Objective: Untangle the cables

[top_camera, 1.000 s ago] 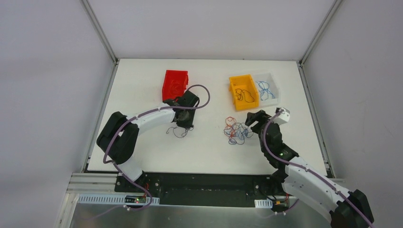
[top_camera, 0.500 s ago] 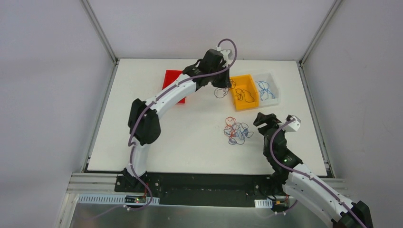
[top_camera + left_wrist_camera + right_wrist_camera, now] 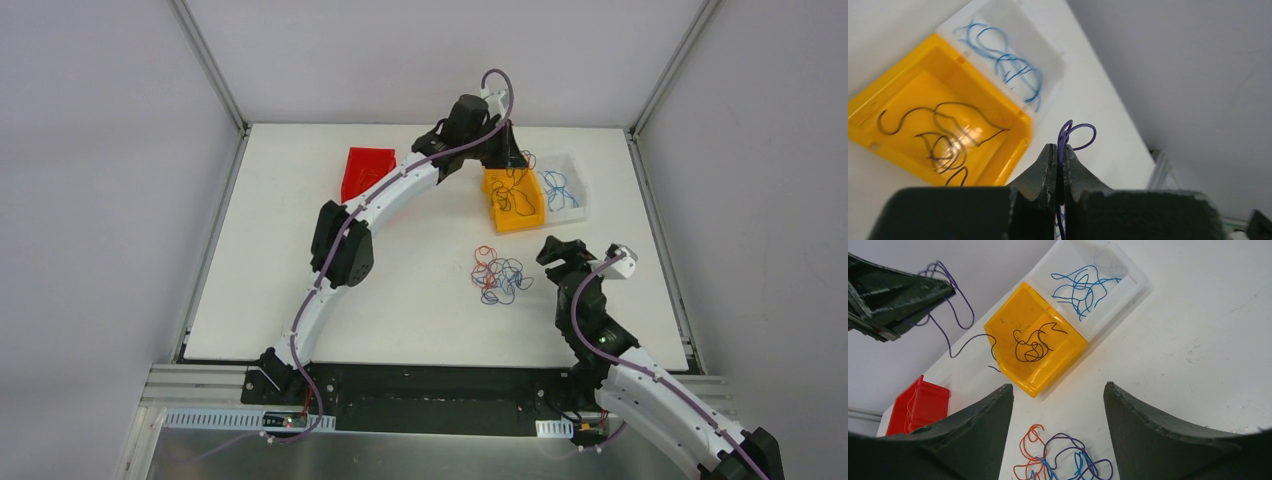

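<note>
left jaws dangle a dark cable over the yellow bin
pinched tight on the strand, the left jaws hang above the bin's far rim, with the cable trailing straight down and the bin's middle lying nearer the robot. the right jaws, spread and empty, hover just beside the tangle on the surface.

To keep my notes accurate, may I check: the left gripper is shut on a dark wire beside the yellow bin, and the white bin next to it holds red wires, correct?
Not quite. The white bin holds blue wires, not red ones, as the right wrist view shows. The rest stands: the left gripper is shut on a dark wire beside the yellow bin.
</note>
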`<action>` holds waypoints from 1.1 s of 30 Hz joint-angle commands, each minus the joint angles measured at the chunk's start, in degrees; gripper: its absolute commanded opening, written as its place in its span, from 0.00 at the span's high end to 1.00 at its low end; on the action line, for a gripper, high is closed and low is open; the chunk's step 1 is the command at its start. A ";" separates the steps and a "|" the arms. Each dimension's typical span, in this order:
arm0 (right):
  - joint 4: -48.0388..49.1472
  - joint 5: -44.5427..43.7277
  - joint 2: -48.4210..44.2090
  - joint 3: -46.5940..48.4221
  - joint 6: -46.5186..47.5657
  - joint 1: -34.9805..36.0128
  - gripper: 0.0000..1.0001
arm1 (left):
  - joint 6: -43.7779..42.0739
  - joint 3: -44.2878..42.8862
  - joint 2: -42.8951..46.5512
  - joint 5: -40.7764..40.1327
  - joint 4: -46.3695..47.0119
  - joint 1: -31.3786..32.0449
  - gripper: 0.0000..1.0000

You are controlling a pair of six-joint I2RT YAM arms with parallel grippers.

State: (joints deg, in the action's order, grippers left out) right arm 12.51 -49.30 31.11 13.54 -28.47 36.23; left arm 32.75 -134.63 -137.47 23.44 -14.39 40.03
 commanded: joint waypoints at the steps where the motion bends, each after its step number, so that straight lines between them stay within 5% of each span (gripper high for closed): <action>1: 0.29 -1.80 -0.34 0.39 -0.33 -0.26 0.31 | 10.65 -0.44 3.36 10.72 16.43 -1.01 1.00; 6: 0.21 -1.44 -0.27 0.71 -0.54 -0.28 0.31 | 13.74 5.66 8.60 7.51 23.44 -0.74 1.00; 10: 0.13 -1.84 -0.94 0.42 -0.45 -0.28 0.31 | 16.58 1.51 3.26 6.43 25.60 -1.03 1.00; 22: -0.07 -3.88 -5.82 -1.15 -0.01 -0.36 0.31 | 6.31 0.08 -7.29 -7.10 11.80 -1.55 1.00; 26: -0.08 -4.00 -5.36 -0.99 0.08 -0.34 0.32 | 6.33 0.13 -6.74 -9.31 10.54 -1.37 0.58; 33: -0.10 -3.18 -1.65 0.48 0.98 -0.43 0.32 | 0.44 4.68 1.83 -13.27 8.03 -1.01 0.34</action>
State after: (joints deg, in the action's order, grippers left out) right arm 11.55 -51.75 27.24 12.40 -28.32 36.16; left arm 37.85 -132.20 -145.23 13.37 -6.35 39.16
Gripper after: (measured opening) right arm 0.686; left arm 0.632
